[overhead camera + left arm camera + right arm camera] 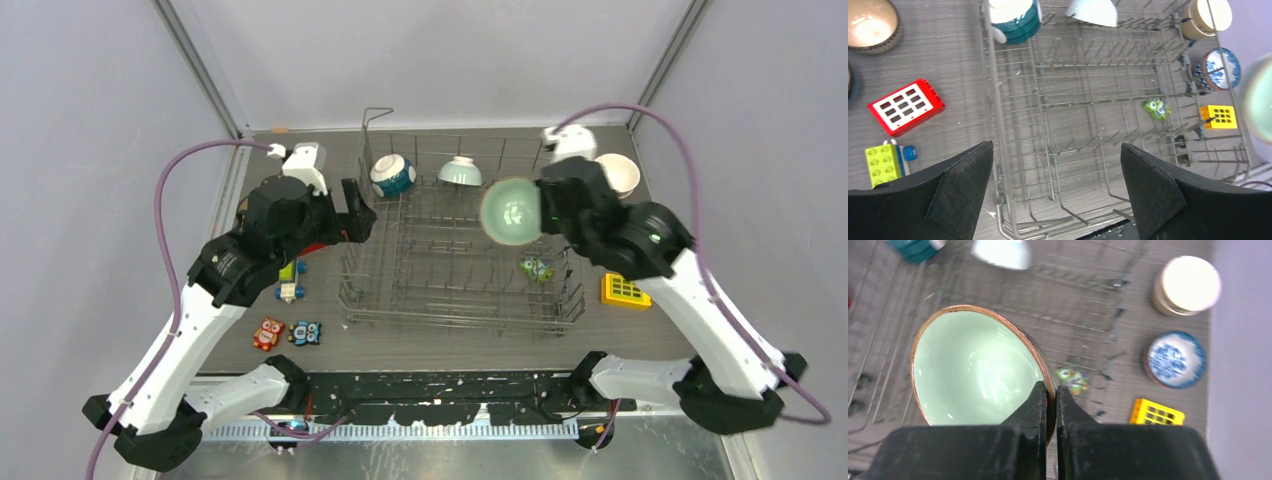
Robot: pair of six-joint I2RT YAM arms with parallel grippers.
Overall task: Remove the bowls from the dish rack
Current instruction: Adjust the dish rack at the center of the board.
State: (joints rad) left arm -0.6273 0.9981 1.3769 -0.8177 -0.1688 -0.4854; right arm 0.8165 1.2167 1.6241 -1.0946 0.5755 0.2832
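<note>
Setting: grey wood-grain table [450,348], plain pale walls around it, both arms reaching in from the near edge.
Rack: the big grey wire dish rack [460,262] sits mid-table, and most of its tines are bare.
In the rack: a dark teal bowl [392,176] lies on its side at the far left corner. A pale ribbed bowl [460,171] is tipped among the tines just to its right.
Right arm: the right gripper [1051,395] has its jaws pinched tight on the rim of the mint green bowl [978,370], one finger inside and one outside.
Where that bowl is: up in the air over the far right part of the rack, tilted so the top camera looks pretty much straight into it.
Left arm: the left gripper [1057,150] hangs over the rack's left side with its jaws spread wide and nothing between them.
Bowls on the right: a cream bowl [1188,285] and a blue-and-white bowl [1175,359] sit upright on the table just past the rack's right edge, the cream one farther back.
Bowls on the left: a beige bowl [870,22] is on the table left of the rack, partly cut off by the frame.
Toys: a little green toy [1073,379] lies inside the rack near its right side. A yellow block [625,290] sits on the table to the rack's right, and a red block [905,106] and a lime block [883,160] sit to its left.
Heads up: the right wrist view is smeared, so the rack wires are hard to read there.
</note>
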